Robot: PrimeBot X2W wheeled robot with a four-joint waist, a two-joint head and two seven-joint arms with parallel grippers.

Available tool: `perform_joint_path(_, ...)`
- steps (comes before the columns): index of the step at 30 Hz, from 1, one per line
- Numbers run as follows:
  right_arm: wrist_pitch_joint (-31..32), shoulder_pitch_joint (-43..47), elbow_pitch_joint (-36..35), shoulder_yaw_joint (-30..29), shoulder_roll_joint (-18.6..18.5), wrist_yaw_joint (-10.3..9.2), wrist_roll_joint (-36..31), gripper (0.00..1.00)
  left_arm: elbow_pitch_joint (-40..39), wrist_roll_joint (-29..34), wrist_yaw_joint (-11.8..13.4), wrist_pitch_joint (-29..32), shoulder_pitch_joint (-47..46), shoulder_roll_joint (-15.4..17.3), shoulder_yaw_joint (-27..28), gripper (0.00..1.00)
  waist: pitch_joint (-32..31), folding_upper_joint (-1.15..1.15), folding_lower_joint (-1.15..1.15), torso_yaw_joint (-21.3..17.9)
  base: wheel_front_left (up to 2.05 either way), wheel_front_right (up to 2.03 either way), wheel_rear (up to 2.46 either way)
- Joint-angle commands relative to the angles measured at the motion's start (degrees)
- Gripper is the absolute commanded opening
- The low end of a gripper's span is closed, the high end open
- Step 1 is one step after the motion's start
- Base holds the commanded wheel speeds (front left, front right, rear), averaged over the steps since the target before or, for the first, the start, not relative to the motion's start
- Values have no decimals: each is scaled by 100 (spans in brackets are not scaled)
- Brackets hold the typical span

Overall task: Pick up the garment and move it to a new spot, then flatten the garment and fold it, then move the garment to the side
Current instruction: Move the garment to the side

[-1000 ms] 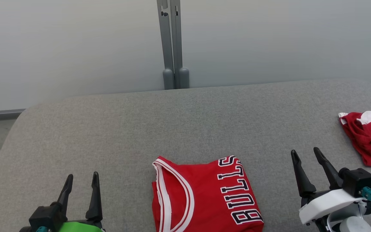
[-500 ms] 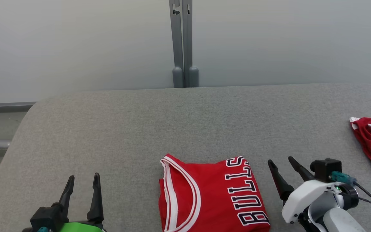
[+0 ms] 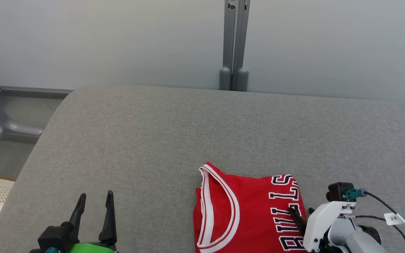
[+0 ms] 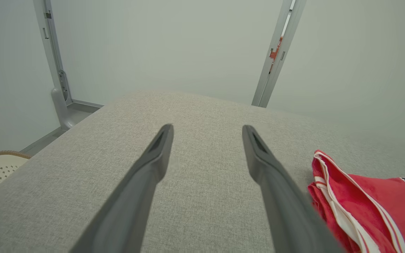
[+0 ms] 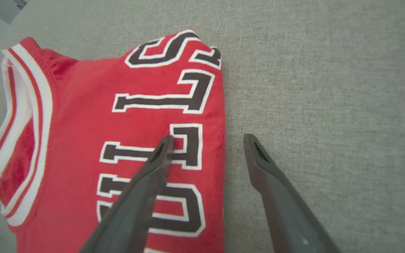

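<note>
A folded red sleeveless jersey with white trim and black "BULLS" lettering [image 3: 244, 211] lies at the near edge of the grey fabric-covered table [image 3: 153, 140], right of centre, with its neckline to the left and its lettered fold to the right. The robot's right gripper [image 5: 209, 140] stands over that right-hand fold with its two dark fingers spread apart. One finger is above the lettering and the other above bare grey cloth just beside the edge. Whether either tip touches the fabric cannot be told. The left gripper [image 3: 96, 196] hangs near the table's left side, fingers likewise apart and holding nothing, well clear of the jersey.

With the fold apparently made, the job left is likely the move to the side, and that is where it could come undone. A pinch that catches only the top layer would peel the stack open as it travels. A grip on one edge alone would let the free side trail and bunch against the coarse weave. Lifting too little would drag the neckline out of line.
</note>
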Motion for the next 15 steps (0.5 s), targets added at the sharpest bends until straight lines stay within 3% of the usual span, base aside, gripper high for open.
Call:
perform_joint_path(1,34,-80,104,8,28,3,57,100,17,-22,-16,-13,-56,20,21,100,53,0,0,174,0,0,0)
perform_joint_path(8,292,-81,608,3,157,3,399,100,39,-22,-23,-13,-70,53,17,100,52,0,0,275,0,0,0)
perform_joint_path(9,274,-86,602,51,162,3,453,56,45,-23,-19,-13,-75,55,16,100,49,0,0,275,0,0,0)
perform_joint_path(10,212,-93,579,86,150,3,489,36,49,-24,-18,-13,-81,58,17,100,49,0,0,272,0,0,0)
perform_joint_path(11,117,-123,536,125,125,3,528,0,47,-21,-17,-13,-87,60,14,100,49,0,0,262,0,0,0)
perform_joint_path(15,-320,-312,371,243,-54,3,567,0,18,-13,-14,-13,-76,62,0,100,38,0,0,128,0,0,0)
